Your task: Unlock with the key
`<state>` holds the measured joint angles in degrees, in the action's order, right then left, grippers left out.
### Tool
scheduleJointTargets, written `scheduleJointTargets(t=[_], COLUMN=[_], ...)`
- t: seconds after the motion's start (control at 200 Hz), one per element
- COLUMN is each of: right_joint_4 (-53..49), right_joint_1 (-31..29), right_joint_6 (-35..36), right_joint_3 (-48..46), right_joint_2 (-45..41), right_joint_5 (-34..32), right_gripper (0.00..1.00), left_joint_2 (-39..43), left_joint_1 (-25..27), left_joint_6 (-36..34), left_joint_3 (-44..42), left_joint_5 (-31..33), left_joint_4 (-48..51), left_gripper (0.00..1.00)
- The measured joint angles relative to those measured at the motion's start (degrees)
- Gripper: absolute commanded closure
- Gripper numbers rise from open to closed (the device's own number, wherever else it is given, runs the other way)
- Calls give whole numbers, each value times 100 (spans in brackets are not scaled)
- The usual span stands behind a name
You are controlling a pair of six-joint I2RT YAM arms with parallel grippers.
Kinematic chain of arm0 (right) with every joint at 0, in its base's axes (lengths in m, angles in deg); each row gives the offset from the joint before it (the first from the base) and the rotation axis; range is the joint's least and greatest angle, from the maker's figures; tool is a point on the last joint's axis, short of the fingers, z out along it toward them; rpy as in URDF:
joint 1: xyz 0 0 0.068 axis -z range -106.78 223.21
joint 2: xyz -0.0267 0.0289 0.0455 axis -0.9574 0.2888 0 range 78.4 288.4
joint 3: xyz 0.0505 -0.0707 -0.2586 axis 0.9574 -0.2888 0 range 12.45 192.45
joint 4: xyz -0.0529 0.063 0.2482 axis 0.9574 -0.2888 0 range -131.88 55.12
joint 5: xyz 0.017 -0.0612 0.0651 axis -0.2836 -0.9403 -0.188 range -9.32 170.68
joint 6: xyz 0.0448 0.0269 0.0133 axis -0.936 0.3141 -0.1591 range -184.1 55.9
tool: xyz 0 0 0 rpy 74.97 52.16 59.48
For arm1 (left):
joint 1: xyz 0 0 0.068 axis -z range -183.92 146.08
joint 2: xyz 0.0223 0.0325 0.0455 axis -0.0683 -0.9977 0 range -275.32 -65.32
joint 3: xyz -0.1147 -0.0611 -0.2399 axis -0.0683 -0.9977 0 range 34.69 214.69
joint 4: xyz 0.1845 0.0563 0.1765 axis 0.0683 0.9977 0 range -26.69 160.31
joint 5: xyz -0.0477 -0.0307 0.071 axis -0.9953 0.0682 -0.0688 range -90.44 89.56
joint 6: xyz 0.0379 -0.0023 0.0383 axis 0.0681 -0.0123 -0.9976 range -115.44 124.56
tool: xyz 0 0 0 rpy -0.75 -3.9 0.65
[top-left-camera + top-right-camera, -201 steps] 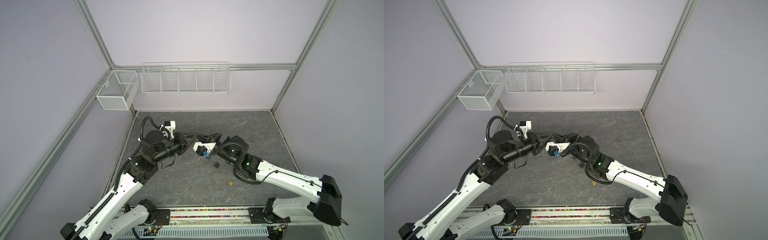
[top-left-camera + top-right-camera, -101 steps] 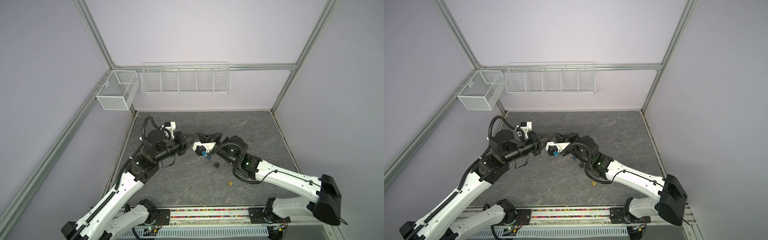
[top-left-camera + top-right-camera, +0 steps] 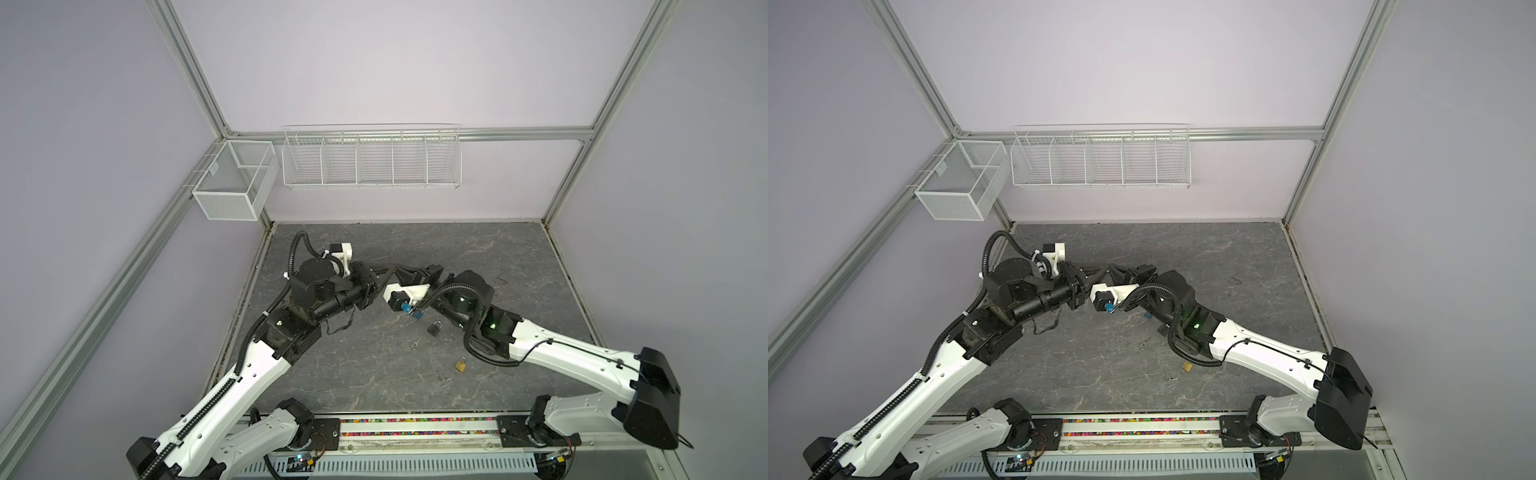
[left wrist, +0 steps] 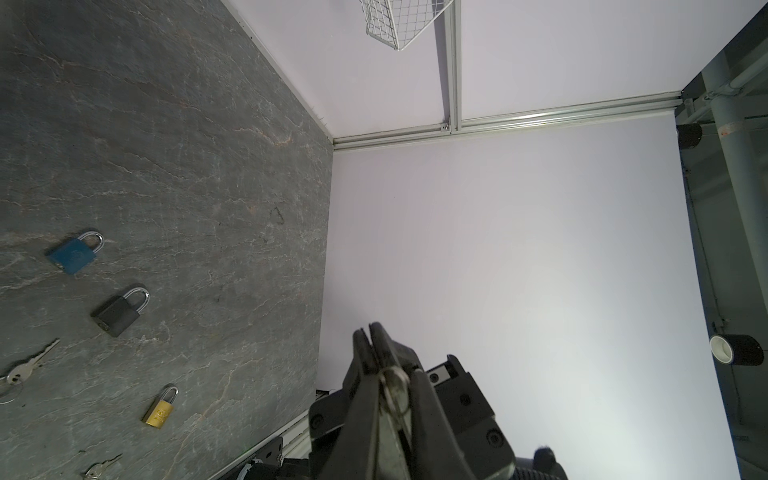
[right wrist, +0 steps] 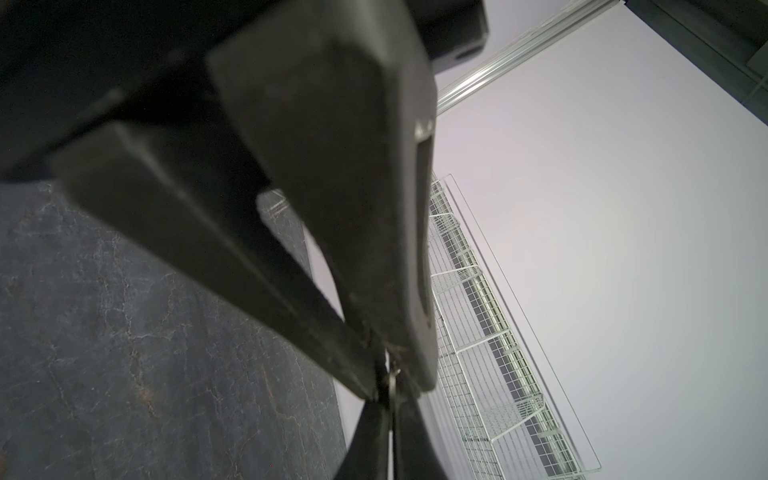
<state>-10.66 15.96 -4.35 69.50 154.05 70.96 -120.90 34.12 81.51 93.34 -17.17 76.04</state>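
My two grippers meet tip to tip in the air over the middle of the table in both top views, the left gripper (image 3: 384, 273) against the right gripper (image 3: 397, 270). A small silver key on a ring (image 4: 393, 381) sits between them. In the left wrist view the left gripper (image 4: 395, 374) is closing on the ring end. The right gripper (image 4: 369, 337) shows as two narrow strips pressed together just beyond it. In the right wrist view a sliver of metal (image 5: 392, 372) pokes out where the tips join. Blue (image 4: 75, 255), black (image 4: 120, 311) and brass (image 4: 160, 409) padlocks lie on the table.
Two spare keys (image 4: 25, 370) (image 4: 99, 461) lie near the padlocks, under and in front of the right arm (image 3: 540, 349). A wire rack (image 3: 370, 158) hangs on the back wall and a mesh basket (image 3: 232, 187) on the left wall. Aluminium frame posts bound the grey table (image 3: 478, 257).
My left gripper stayed tip to tip with the right one and closed a little. The right arm has hardly moved.
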Motion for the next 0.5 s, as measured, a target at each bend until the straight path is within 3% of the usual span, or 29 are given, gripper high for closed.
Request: scheduleJointTargets(t=[0.165,0.5], right_joint_4=[-28,-44], right_joint_1=[7,7], right_joint_6=[184,332], right_joint_3=[2,2], right_joint_2=[2,11], right_joint_5=[-79,-127], right_gripper=[92,88], left_joint_2=[-4,-15], left_joint_1=[0,0], left_joint_6=[0,48], left_joint_3=[-7,-11], left_joint_5=[42,50], left_joint_4=[79,98], left_gripper=[100,100])
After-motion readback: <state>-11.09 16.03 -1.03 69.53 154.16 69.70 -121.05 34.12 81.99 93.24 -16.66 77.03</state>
